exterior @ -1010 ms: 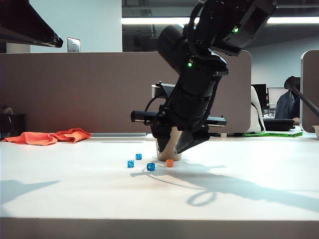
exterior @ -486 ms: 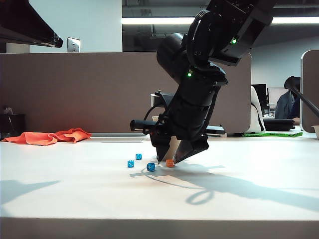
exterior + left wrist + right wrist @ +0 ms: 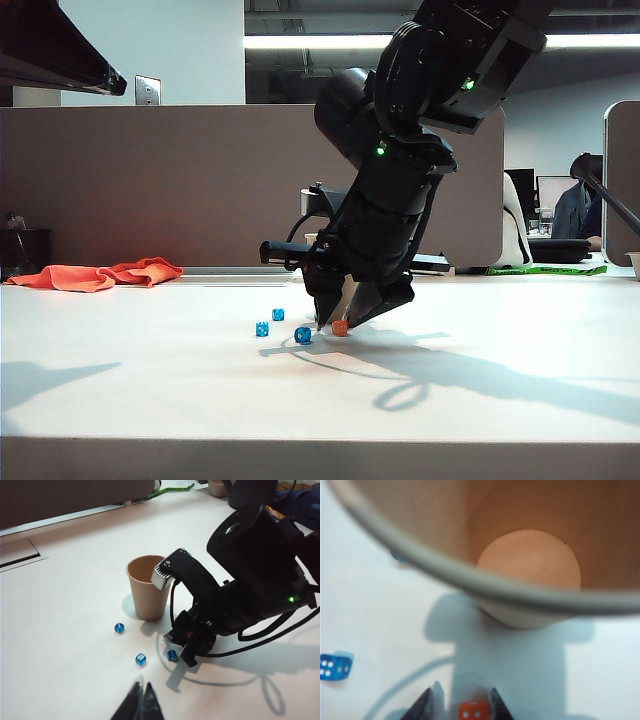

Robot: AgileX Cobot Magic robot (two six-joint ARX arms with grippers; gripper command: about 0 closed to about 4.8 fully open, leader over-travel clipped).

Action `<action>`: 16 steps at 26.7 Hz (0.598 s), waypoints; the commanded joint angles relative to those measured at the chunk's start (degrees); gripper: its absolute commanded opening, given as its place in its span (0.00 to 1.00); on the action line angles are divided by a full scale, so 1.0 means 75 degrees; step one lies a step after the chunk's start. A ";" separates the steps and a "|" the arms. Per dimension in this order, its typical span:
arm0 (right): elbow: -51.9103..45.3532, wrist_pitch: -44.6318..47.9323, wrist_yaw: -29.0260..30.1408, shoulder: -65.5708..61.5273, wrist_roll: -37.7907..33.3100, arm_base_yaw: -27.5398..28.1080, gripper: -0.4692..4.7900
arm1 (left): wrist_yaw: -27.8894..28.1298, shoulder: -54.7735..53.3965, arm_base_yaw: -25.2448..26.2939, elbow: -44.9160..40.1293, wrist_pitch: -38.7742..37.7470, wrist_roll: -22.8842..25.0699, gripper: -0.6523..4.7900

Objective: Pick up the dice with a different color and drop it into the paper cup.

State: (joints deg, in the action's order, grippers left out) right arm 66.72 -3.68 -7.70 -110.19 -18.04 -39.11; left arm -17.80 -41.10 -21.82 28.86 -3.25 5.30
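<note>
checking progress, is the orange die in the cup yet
No, the paper cup shows a bare bottom in the right wrist view, and the orange die sits on the table between the right tool's fingers.

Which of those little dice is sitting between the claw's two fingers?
The orange die, the only one not blue. It sits between the right end effector's fingers, beside the paper cup; the blue dice lie outside them.

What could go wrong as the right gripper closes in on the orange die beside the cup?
1. The orange die is tiny between the right gripper fingertips, so it may squirt out as they close.
2. The paper cup stands very near the right arm; lifting could knock it over.
3. A blue die lies close by and may get nudged.
The left gripper is parked well away.
</note>
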 commanded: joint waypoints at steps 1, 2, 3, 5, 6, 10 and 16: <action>0.0023 0.0099 -0.0012 0.0012 0.0006 -0.0009 0.36 | -0.0035 0.0015 0.0003 0.0041 0.0099 -0.0020 0.11; 0.0023 0.0099 -0.0012 0.0012 0.0006 -0.0009 0.36 | -0.0032 0.0015 0.0003 0.0041 0.0102 -0.0023 0.11; 0.0023 0.0099 -0.0012 0.0012 0.0006 -0.0009 0.34 | -0.0032 0.0015 0.0003 0.0041 0.0099 -0.0023 0.11; 0.0023 0.0096 -0.0012 0.0012 0.0006 -0.0009 0.28 | -0.0032 0.0015 0.0003 0.0041 0.0099 -0.0023 0.11; 0.0023 0.0093 -0.0012 0.0012 0.0009 -0.0009 0.28 | -0.0035 0.0015 0.0003 0.0041 0.0099 -0.0023 0.11; 0.0023 0.0070 -0.0012 0.0012 0.0006 -0.0009 0.28 | -0.0035 0.0015 0.0003 0.0041 0.0099 -0.0023 0.11; 0.0023 0.0070 -0.0012 0.0012 0.0009 -0.0009 0.26 | -0.0035 0.0015 0.0003 0.0041 0.0099 -0.0023 0.11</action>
State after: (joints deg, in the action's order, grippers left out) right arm 66.74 -3.73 -7.73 -110.21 -17.98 -39.11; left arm -17.80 -41.10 -21.82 28.86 -3.25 5.30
